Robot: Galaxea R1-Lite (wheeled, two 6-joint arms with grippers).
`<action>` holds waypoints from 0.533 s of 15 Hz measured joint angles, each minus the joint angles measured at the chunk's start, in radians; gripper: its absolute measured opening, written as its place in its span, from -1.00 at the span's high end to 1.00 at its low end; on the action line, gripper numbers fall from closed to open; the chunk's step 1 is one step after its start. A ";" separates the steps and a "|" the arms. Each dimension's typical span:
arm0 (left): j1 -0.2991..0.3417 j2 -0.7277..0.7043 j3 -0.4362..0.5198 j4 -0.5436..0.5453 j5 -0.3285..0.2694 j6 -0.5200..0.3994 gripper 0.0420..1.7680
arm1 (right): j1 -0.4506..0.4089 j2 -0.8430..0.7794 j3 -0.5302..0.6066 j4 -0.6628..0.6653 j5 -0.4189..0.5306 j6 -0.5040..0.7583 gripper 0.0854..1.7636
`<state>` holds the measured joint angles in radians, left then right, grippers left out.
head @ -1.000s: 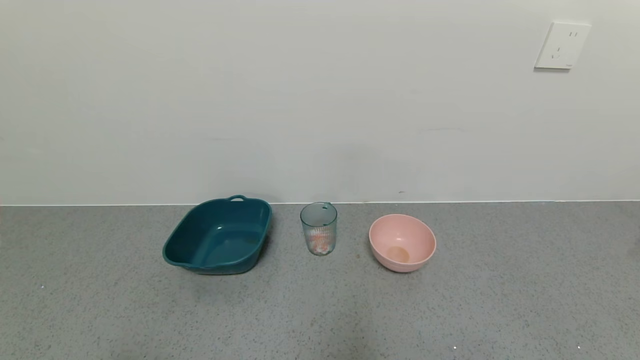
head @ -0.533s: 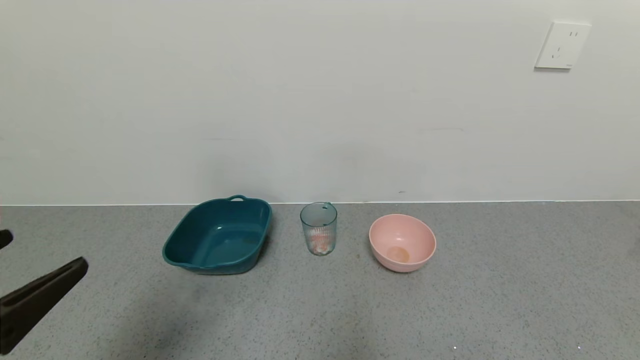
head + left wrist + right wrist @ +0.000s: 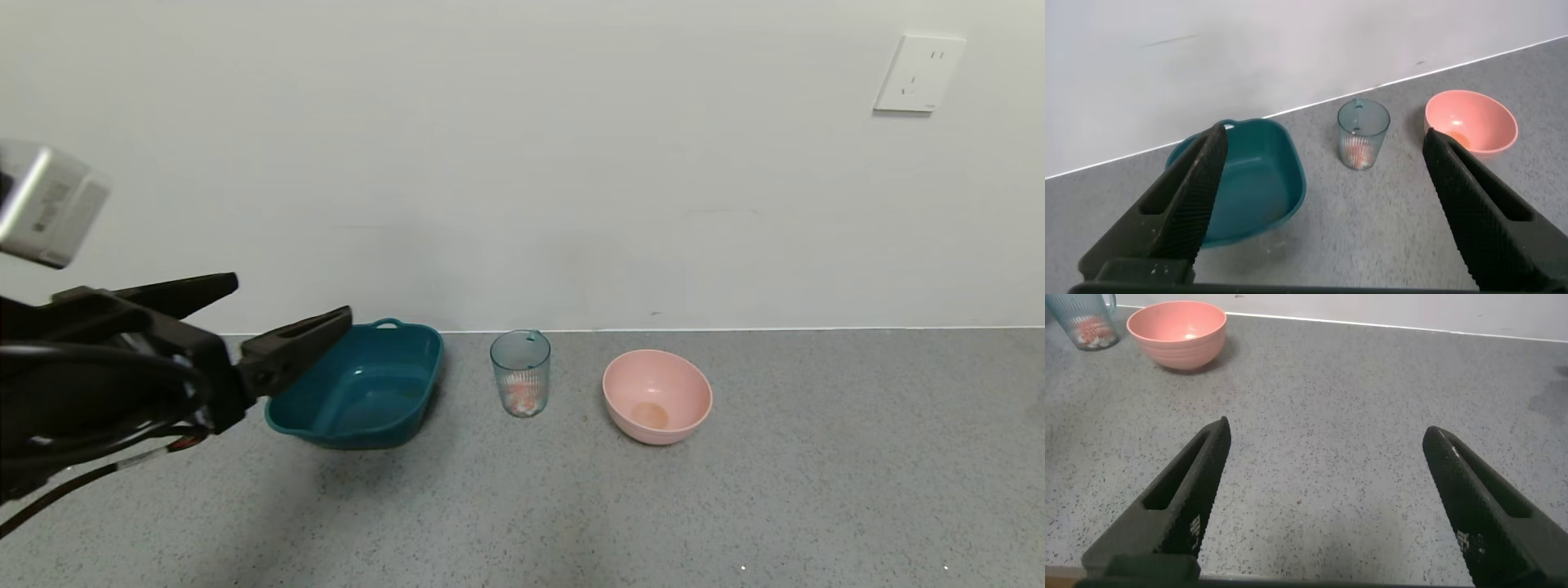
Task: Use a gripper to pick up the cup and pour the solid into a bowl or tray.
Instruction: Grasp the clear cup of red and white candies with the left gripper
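A: Where is the left claw [image 3: 290,306]?

B: It hangs above the grey tabletop [image 3: 735,490], at the robot's left, raised and pointing toward the teal tub [image 3: 359,388]. Its fingers are spread wide apart and grasp nothing. In the left wrist view the left claw [image 3: 1323,163] frames part of the tub [image 3: 1257,188] and the cup between its two fingers, with the pink bowl beyond the right finger's tip.

A: And the cup?

B: The cup [image 3: 520,373] stands upright on the tabletop near the wall, between the tub and the pink bowl [image 3: 657,396], apart from both. The solid [image 3: 521,398], white and orange-red pieces, lies at its bottom. The small handle at the rim points toward the wall.

A: What about the right claw [image 3: 1327,465]?

B: It appears only in its own wrist view, fingers released and spread over bare tabletop [image 3: 1355,400], well apart from the pink bowl [image 3: 1176,333] and the cup [image 3: 1082,318].

A: Anything on the wall?

B: A white socket [image 3: 918,73], high at the right.
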<state>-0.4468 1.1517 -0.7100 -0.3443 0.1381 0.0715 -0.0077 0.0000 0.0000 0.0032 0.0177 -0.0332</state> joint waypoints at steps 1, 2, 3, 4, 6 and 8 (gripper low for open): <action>-0.039 0.052 -0.012 -0.033 0.035 -0.001 -0.94 | 0.000 0.000 0.000 0.000 0.000 0.000 -0.94; -0.076 0.103 -0.026 -0.051 0.061 -0.005 -0.94 | 0.000 0.000 0.000 0.000 0.000 0.000 -0.94; -0.112 0.156 -0.045 -0.063 0.083 -0.016 -0.94 | 0.000 0.000 0.000 0.000 0.000 0.000 -0.94; -0.140 0.204 -0.066 -0.069 0.103 -0.036 -0.94 | 0.000 0.000 0.000 0.000 0.000 0.000 -0.94; -0.186 0.298 -0.107 -0.078 0.146 -0.068 -0.94 | 0.000 0.000 0.000 0.000 0.000 0.000 -0.94; -0.219 0.384 -0.128 -0.130 0.166 -0.088 -0.94 | 0.000 0.000 0.000 0.000 0.000 0.000 -0.94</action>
<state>-0.6657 1.5360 -0.8379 -0.4747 0.3045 -0.0164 -0.0077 0.0000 0.0000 0.0032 0.0181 -0.0332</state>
